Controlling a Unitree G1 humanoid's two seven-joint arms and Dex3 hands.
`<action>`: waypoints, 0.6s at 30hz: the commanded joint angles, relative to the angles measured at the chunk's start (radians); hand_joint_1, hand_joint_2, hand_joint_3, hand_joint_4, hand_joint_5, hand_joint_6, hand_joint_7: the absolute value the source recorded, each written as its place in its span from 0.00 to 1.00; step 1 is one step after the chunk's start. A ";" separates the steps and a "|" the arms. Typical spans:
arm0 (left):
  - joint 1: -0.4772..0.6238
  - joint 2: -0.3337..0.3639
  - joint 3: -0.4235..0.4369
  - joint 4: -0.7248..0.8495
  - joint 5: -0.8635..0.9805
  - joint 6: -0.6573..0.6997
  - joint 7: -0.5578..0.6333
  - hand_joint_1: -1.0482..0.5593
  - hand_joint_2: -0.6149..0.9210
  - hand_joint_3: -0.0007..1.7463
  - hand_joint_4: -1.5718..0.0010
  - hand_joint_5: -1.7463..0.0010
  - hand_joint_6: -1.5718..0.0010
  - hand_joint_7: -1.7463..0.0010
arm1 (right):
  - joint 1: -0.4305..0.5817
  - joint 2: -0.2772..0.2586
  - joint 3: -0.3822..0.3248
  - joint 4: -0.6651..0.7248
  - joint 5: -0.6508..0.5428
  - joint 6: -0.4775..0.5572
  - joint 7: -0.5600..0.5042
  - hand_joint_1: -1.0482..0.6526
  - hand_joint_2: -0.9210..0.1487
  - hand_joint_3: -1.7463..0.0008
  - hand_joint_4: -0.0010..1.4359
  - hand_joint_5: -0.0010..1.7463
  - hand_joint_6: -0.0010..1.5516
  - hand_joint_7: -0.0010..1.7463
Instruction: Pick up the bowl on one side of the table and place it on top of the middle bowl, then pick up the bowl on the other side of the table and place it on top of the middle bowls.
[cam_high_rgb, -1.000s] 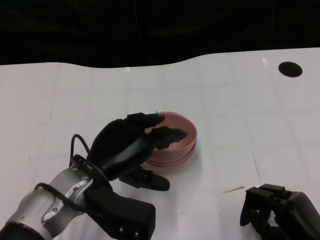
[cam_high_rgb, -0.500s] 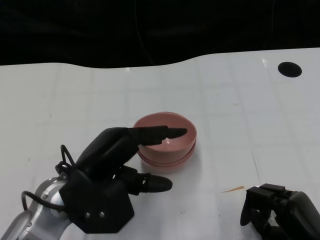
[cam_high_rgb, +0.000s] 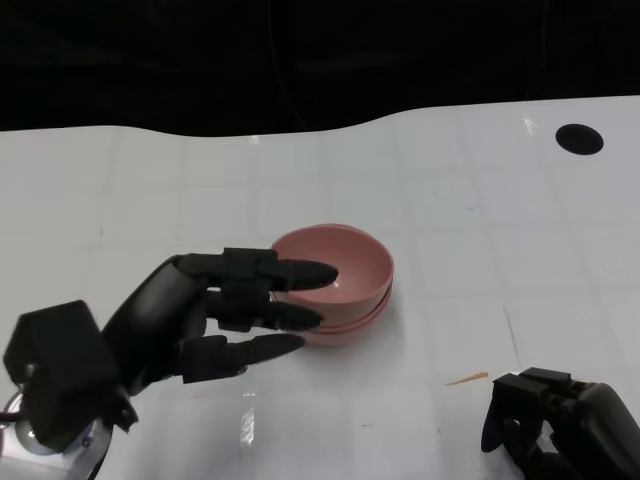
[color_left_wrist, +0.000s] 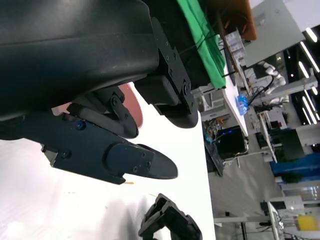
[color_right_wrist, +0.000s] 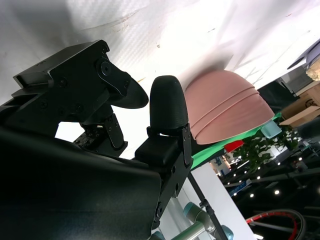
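Note:
A stack of pink bowls (cam_high_rgb: 352, 272) stands nested in the middle of the white table (cam_high_rgb: 480, 220). My left hand (cam_high_rgb: 215, 310) lies just left of the stack, holding nothing, with its fingers stretched out and apart; the upper fingertips overlap the stack's near-left rim. The left wrist view shows those fingers (color_left_wrist: 110, 157) spread, with a sliver of pink bowl (color_left_wrist: 134, 102) behind them. My right hand (cam_high_rgb: 560, 420) sits low at the front right corner, well away from the bowls and holding nothing. In the right wrist view its fingers (color_right_wrist: 167, 107) stand apart, with the bowl stack (color_right_wrist: 225, 107) beyond them.
A round black hole (cam_high_rgb: 581, 138) marks the table's far right. A small orange-brown streak (cam_high_rgb: 467, 379) lies on the table between the stack and my right hand. The table's far edge (cam_high_rgb: 300, 128) meets a dark background.
My left hand has let go of the top bowl and pulled back to the left and up, and its fingers have straightened. The bowl stack and my right hand have stayed put.

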 joint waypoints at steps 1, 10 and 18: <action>0.055 0.001 0.049 -0.041 -0.061 0.045 -0.019 0.53 1.00 0.06 0.42 0.74 0.39 0.96 | 0.005 -0.021 -0.009 -0.003 0.013 -0.005 0.003 0.55 0.32 0.34 0.53 1.00 0.42 0.93; 0.159 -0.051 0.125 -0.021 -0.157 0.025 -0.065 0.66 0.76 0.63 0.54 0.28 0.27 0.87 | 0.010 -0.028 -0.012 -0.004 0.018 -0.022 0.010 0.56 0.32 0.35 0.53 1.00 0.42 0.92; 0.196 -0.078 0.167 0.072 -0.131 -0.073 -0.097 0.69 0.75 0.77 0.46 0.11 0.46 0.22 | 0.006 -0.028 -0.015 0.007 0.011 -0.029 -0.015 0.55 0.32 0.34 0.53 1.00 0.42 0.91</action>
